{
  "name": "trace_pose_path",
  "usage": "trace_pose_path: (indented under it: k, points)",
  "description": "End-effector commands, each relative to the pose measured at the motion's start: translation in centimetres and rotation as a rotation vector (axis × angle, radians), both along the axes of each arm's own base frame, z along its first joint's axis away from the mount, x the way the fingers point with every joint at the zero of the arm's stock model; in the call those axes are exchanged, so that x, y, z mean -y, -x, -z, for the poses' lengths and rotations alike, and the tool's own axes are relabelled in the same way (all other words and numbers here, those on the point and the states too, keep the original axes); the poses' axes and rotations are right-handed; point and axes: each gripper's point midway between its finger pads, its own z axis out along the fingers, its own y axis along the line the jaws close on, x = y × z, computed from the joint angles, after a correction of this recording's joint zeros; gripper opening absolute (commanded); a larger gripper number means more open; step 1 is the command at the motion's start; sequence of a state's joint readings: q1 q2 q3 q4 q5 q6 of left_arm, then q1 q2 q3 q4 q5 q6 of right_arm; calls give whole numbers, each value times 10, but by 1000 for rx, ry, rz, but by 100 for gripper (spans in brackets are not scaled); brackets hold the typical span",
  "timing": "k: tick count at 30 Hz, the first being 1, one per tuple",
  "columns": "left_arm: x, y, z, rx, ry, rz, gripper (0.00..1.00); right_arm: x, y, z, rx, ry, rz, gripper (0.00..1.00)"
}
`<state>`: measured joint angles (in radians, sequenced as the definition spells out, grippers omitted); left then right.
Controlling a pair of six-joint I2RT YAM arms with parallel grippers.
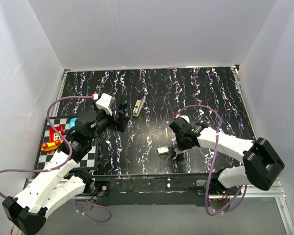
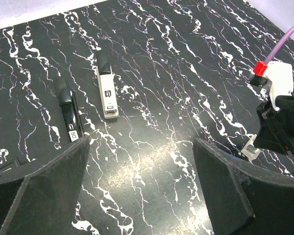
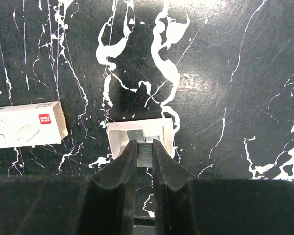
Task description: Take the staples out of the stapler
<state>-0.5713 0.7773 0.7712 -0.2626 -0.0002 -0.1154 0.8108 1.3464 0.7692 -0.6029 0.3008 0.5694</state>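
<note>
The right gripper [image 3: 143, 147] is clenched on a short grey metal strip of staples [image 3: 144, 155], its two dark fingers standing close together with the strip pinched between them. The strip hangs at the near edge of a small open white card tray [image 3: 116, 139], where more grey metal shows inside. Whether the strip already rests on the tray floor cannot be told. A white card sleeve with a red logo [image 3: 27, 125] lies just beside the tray, on the black marbled table with white veins [image 3: 225, 73].

The left gripper [image 2: 142, 181] hovers released, jaws wide and holding nothing. Just ahead of it the slim stapler with a black end and a silver-white top strip [image 2: 107, 90] lies flat on the table, well apart from the right gripper. A slim black piece with a white label [image 2: 68, 115] lies parallel beside it; whether that belongs to the stapler cannot be told.

The step in hand looks like the put-down of the staples in the tray. The next move probably calls for settling the strip inside the tray walls, letting go, and rising straight so the light tray is not dragged along
</note>
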Motion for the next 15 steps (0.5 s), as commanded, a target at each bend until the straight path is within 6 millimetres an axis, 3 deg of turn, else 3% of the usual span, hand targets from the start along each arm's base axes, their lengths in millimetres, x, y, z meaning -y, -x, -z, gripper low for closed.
trace_pose_path:
  k: [1, 15]
  points:
    - [-1, 0, -2, 5, -1, -1, 87, -3, -11, -12, 47, -14, 22, 11]
    - [-1, 0, -2, 5, -2, -1, 87, -11, -19, -4, 43, -12, 13, 11]
